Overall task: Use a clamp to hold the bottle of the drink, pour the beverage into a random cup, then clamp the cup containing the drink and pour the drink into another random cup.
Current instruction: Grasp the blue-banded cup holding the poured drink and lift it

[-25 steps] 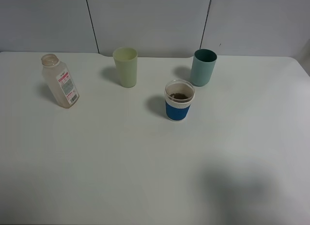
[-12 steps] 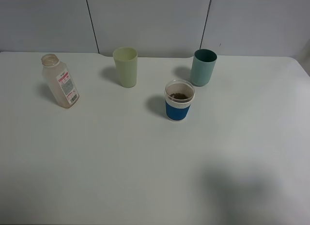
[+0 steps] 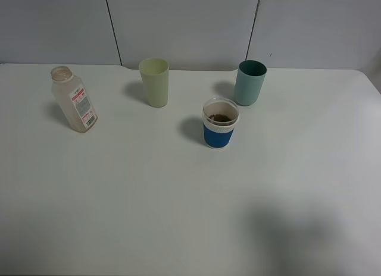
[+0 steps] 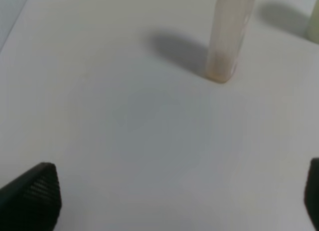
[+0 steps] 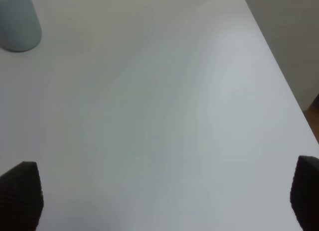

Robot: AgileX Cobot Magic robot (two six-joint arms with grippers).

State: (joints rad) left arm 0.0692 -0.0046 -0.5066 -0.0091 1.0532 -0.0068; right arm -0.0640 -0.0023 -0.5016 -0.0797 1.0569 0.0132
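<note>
While left pincer [image 4: 172, 197] and right pincer [image 5: 162, 192] gape empty, teal cup [image 3: 250, 83] stands near blue-sleeved cup [image 3: 219, 133].

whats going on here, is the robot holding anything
Nothing is held right now. The left gripper and right gripper both hang open over the white table. The bottle stands uncapped and looks nearly empty, and the blue-sleeved cup has some dark brown liquid in it. The yellow-green tumbler and teal cup stand farther back.
</note>
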